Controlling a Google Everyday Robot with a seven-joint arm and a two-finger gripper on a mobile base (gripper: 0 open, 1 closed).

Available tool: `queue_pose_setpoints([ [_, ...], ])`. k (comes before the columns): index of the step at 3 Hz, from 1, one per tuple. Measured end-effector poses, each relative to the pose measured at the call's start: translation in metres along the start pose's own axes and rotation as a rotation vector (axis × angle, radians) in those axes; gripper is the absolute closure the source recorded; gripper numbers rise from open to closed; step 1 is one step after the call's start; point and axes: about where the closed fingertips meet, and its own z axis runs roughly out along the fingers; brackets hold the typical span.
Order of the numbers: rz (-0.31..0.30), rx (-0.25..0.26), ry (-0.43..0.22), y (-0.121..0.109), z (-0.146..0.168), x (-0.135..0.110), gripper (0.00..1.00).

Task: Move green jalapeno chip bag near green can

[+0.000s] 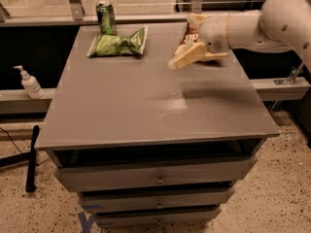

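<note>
The green jalapeno chip bag point(118, 43) lies flat at the back left of the grey table top point(146, 106). The green can point(106, 18) stands upright just behind the bag's left end, close to it. My gripper point(181, 60) hangs over the back right of the table, well to the right of the bag and apart from it. It holds nothing that I can see. Its pale fingers point left and down.
A brown and tan chip bag point(192, 37) lies at the back right, partly hidden behind my gripper and arm point(252, 25). The table has drawers point(158, 178) below. A white pump bottle point(30, 83) stands on a ledge to the left. A glass rail runs behind.
</note>
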Motion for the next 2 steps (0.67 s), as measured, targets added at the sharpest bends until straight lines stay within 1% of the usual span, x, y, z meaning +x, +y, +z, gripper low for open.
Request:
queue_pose_setpoints([
  [1,-0.02,-0.063,0.01,0.018,-0.0169,0.0079,0.0],
  [2,-0.017,-0.066,0.01,0.0185,-0.0141,0.0071,0.0],
])
